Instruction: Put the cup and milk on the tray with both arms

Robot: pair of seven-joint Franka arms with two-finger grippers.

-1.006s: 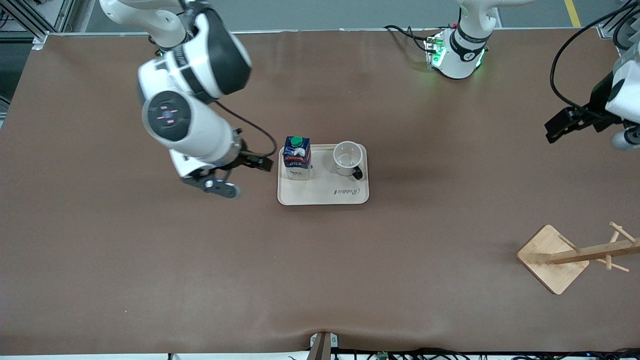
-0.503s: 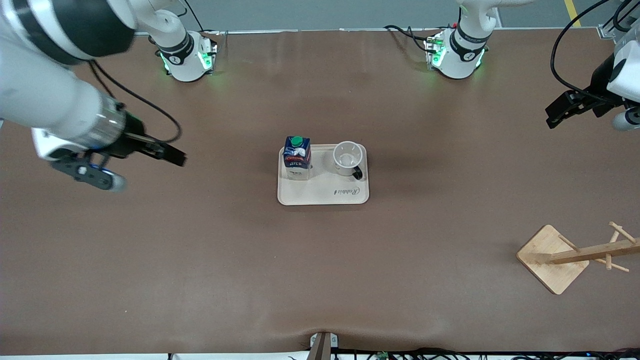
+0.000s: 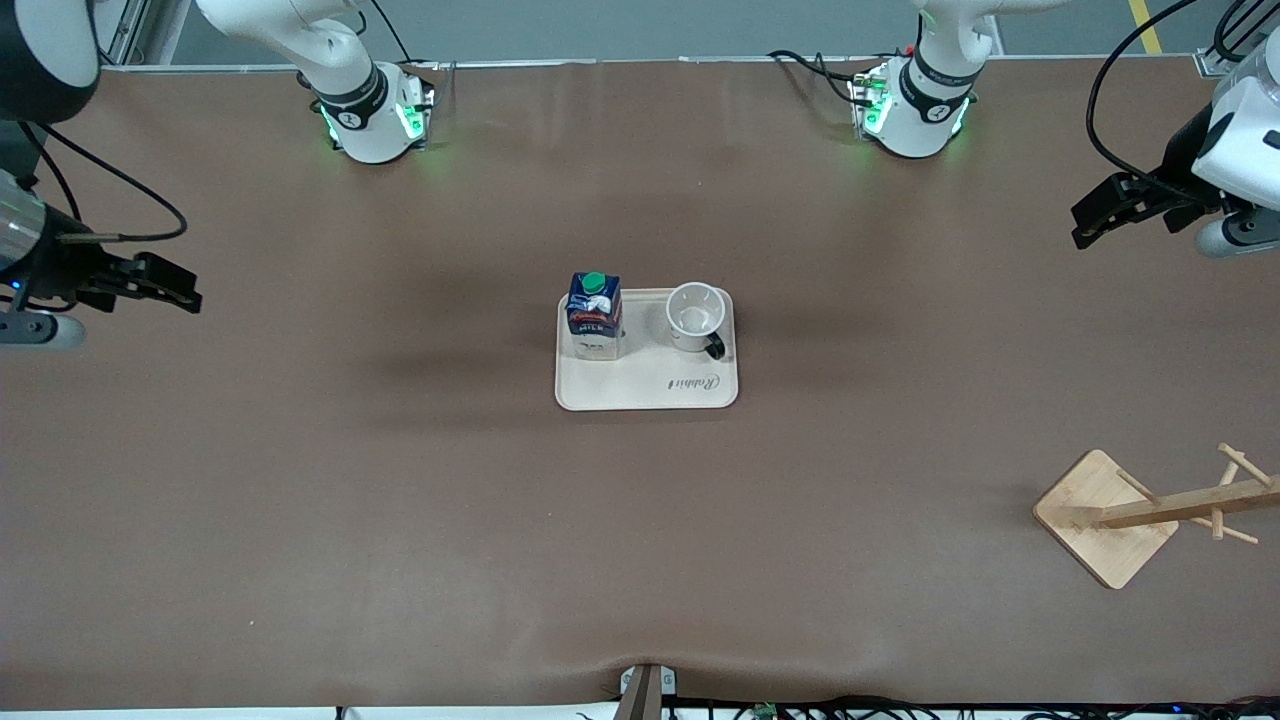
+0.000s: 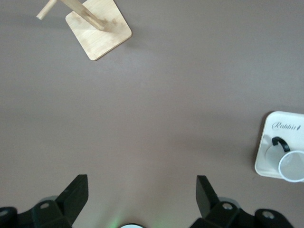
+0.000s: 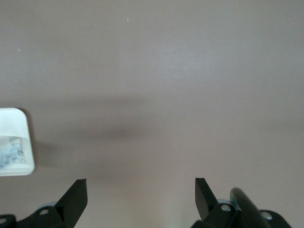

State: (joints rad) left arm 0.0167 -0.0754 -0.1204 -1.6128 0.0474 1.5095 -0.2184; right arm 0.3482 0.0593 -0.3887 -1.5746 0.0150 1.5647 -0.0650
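The cream tray [image 3: 640,388] lies mid-table. On it the dark blue milk [image 3: 594,316] with its green cap stands upright at the end toward the right arm. The white cup [image 3: 694,314] stands upright beside it, black handle toward the front camera. My right gripper [image 3: 170,288] hangs open and empty over bare table at the right arm's end, well away from the tray. Open and empty too, my left gripper [image 3: 1092,226] is over the table at the left arm's end. The left wrist view shows its open gripper [image 4: 141,191], the tray [image 4: 269,140] and the cup [image 4: 291,167]. In the right wrist view the open gripper [image 5: 141,191] sees only the tray's end with part of the milk.
A wooden rack with a square base [image 3: 1104,518] and pegged post lies toward the left arm's end, nearer the front camera; the base [image 4: 99,30] also shows in the left wrist view. Brown table mat surrounds the tray.
The right arm has swung from right beside the tray out to its own end of the table. The left gripper has shifted slightly. Milk, cup and tray have stayed put.
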